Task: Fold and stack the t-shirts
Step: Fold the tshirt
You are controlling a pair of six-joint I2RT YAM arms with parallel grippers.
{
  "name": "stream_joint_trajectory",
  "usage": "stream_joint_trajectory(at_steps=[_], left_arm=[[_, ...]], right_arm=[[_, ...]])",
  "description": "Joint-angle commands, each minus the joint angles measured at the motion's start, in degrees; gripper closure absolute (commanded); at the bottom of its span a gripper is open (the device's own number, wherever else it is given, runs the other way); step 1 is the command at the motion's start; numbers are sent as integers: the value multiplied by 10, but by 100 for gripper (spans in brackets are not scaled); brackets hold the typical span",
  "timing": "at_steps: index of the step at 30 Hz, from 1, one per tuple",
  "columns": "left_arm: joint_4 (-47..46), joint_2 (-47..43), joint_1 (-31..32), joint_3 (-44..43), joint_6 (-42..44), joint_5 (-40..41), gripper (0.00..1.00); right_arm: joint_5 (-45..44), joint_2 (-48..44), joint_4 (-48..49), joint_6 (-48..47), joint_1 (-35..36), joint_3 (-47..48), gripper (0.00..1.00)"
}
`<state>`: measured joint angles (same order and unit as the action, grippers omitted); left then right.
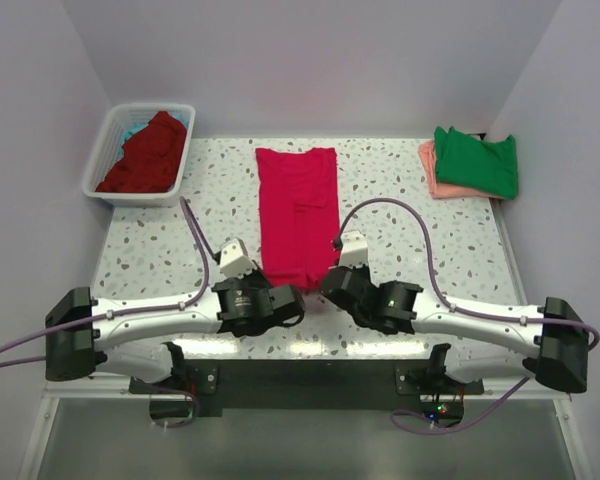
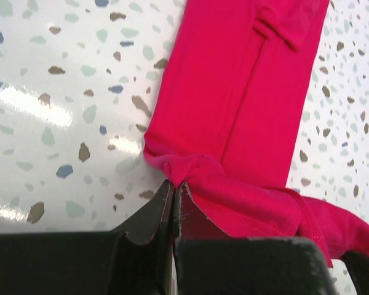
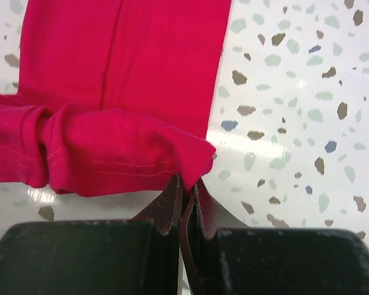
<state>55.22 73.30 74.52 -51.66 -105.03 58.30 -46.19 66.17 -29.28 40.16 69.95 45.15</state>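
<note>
Left fingers and right fingers, at 6 o'clock on the desk, are each pinched closed on a near hem corner of the crimson-pink t-shirt, which lies as a long strip at desk centre. We judge the lengthwise fold done and the crosswise fold in hand. Next move: lift both corners together, carry them toward 12 o'clock, lay the hem evenly. Green t-shirt sits on salmon-pink t-shirt at 2 o'clock; dark red t-shirt waits in basket at 10 o'clock.
</note>
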Motion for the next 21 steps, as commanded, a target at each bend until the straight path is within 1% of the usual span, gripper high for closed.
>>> stream_joint_trajectory(at_steps=[1,2,3,4,5,6,8,10,17,21], left_arm=[[-168,-17,-76,-10,220,38,100],[-206,-22,-90,-1,298,20,100],[-262,-21,-118,2,328,10,100],[-287,-20,-133,2,359,1,100],[-310,-11,-147,0,413,-20,100],[-352,-6,-168,-2,439,-28,100],[-383,18,-187,-13,498,-51,100],[-418,38,-213,-30,536,-68,100],[-469,135,-265,-71,583,-107,100],[-486,173,-299,-87,592,-106,100]], right_arm=[[16,28,99,-112,-60,37,100],[23,41,109,-122,-68,42,100],[36,47,126,-140,-85,46,100],[43,53,134,-148,-92,54,100],[49,63,142,-163,-101,58,100],[59,70,155,-171,-108,63,100],[73,87,164,-188,-134,74,100],[96,98,184,-199,-162,83,100],[161,169,238,-238,-240,109,100],[201,214,271,-252,-288,132,100]])
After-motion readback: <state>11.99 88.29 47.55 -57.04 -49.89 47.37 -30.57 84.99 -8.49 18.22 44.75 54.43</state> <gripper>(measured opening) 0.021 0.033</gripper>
